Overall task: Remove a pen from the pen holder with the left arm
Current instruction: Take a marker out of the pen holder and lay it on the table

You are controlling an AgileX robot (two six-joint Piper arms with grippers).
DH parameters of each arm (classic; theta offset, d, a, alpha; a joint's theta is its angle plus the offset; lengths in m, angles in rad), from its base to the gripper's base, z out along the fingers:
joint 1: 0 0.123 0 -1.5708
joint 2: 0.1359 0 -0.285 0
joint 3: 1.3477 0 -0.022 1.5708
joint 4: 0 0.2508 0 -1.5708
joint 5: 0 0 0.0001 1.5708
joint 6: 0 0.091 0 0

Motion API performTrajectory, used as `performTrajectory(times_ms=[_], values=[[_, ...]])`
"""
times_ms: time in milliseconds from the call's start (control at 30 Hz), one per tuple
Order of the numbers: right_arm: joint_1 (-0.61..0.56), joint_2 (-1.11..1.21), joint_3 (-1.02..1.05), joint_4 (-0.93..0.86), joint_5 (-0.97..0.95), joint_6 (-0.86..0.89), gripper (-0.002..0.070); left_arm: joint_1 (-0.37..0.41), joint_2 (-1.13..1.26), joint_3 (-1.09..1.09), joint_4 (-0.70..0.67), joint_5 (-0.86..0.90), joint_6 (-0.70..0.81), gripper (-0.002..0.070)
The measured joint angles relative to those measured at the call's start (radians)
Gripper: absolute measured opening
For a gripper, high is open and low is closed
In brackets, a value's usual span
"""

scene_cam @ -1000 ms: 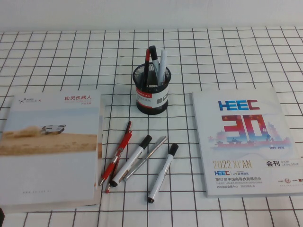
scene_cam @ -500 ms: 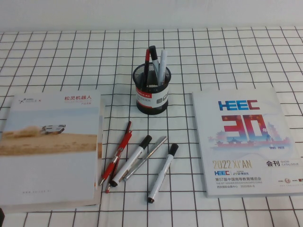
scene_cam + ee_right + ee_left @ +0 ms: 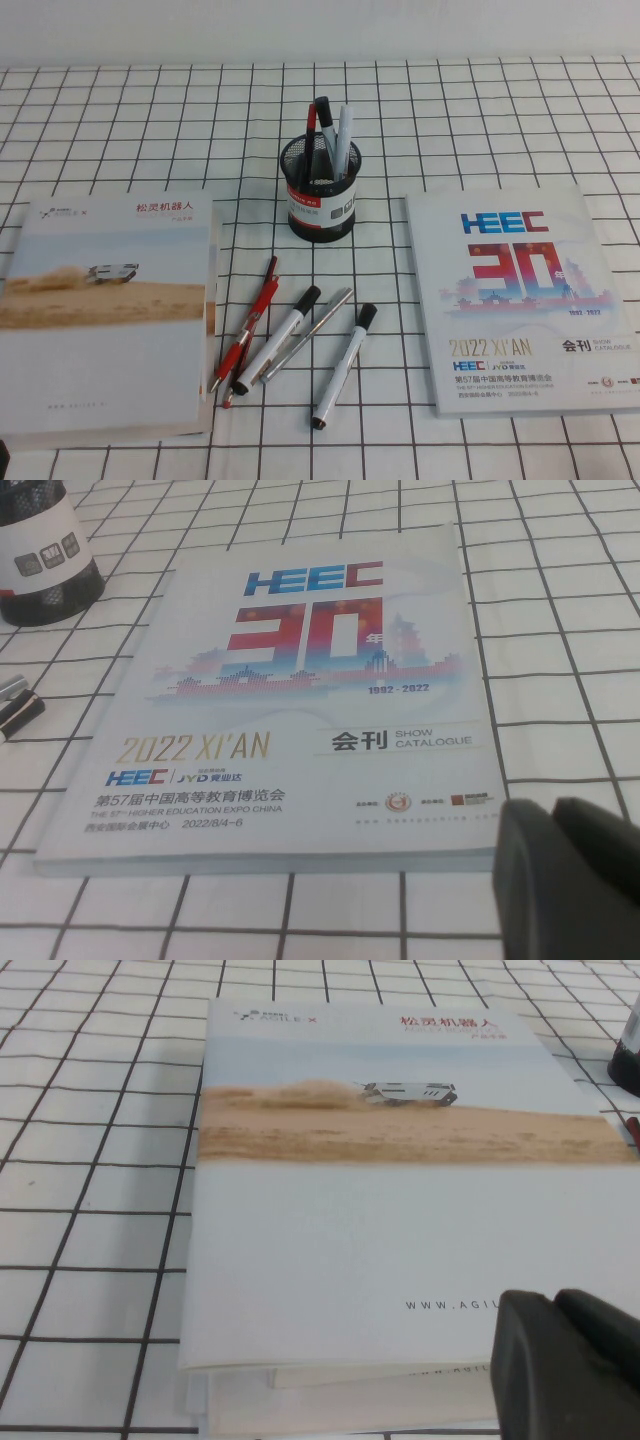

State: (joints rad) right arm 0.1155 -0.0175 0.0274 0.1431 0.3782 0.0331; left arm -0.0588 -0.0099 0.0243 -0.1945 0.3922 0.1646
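A black mesh pen holder (image 3: pixel 319 190) stands at the table's middle with several pens (image 3: pixel 331 128) upright in it. Only a dark sliver of my left arm appears in the high view, at the lower left corner. In the left wrist view my left gripper (image 3: pixel 555 1302) is shut and empty, low over the near edge of the AgileX booklet (image 3: pixel 380 1210), far from the holder (image 3: pixel 628 1055). In the right wrist view my right gripper (image 3: pixel 553 810) is shut on nothing, by the near corner of the HEEC catalogue (image 3: pixel 300 680); the holder (image 3: pixel 45 555) is well beyond it.
Several loose pens and markers (image 3: pixel 290 335) lie in front of the holder, between the booklet (image 3: pixel 105 320) on the left and the catalogue (image 3: pixel 525 295) on the right. A white cloth with a black grid (image 3: pixel 480 110) covers the table.
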Motion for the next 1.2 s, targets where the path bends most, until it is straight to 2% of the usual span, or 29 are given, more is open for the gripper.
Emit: performTrajectory(times_ms=[900, 1033, 1200], values=[[0.0, 0.0, 0.0, 0.0, 0.0, 0.0, -0.0015, 0.0, 0.0, 0.0, -0.003, -0.018, 0.0, -0.0004], [0.0, 0.0, 0.0, 0.0, 0.0, 0.0, -0.0015, 0.0, 0.0, 0.0, -0.084, -0.083, 0.0, -0.0004], [0.0, 0.0, 0.0, 0.0, 0.0, 0.0, -0.0015, 0.0, 0.0, 0.0, -0.326, -0.235, -0.001, -0.0004]])
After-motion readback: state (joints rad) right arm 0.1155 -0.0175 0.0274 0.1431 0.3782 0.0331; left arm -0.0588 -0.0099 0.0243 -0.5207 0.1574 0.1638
